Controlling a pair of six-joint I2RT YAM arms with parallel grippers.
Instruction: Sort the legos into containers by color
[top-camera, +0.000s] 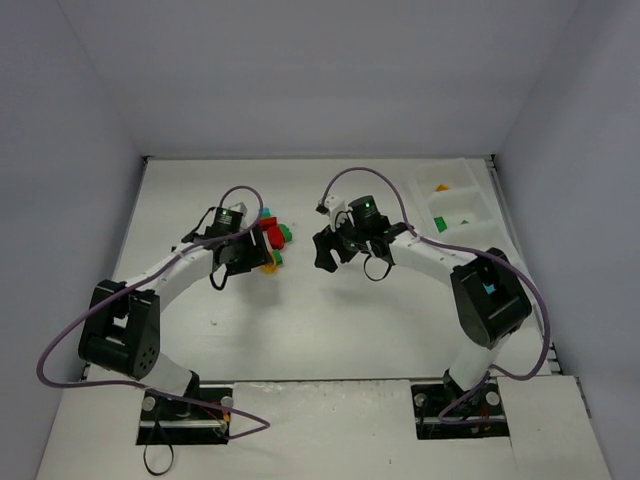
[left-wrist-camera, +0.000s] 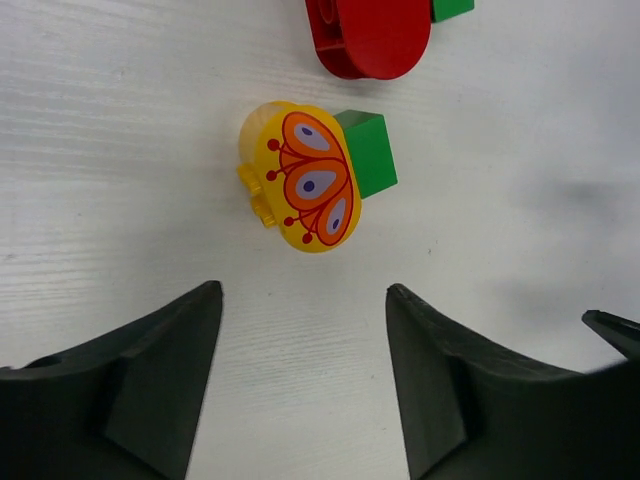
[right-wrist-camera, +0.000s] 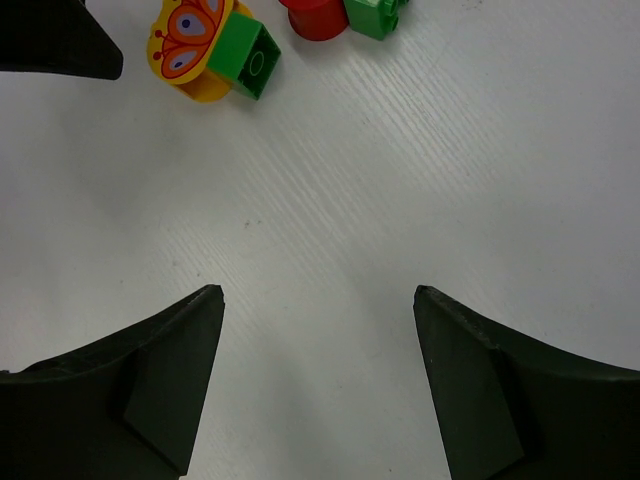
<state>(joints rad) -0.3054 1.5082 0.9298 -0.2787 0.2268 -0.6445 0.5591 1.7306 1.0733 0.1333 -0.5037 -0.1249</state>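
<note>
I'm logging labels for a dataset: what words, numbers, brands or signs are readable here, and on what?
No text can be read.
The yellow brick carries only a printed butterfly picture, with no letters or numbers.
A pale patch on the left arm's wrist is too small to read.

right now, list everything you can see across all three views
butterfly brick: one, yellow with orange print, just ahead of the left gripper
green brick: one, green, against the butterfly brick
red piece: one, red, rounded, just beyond those two
lego pile: several, red, green, teal, yellow, centre-left
tray: one, translucent white, far right
yellow piece: one, yellow, in the tray
green piece: one, green, in the tray
table: one, white
left gripper: open, empty
right gripper: open, empty
</note>
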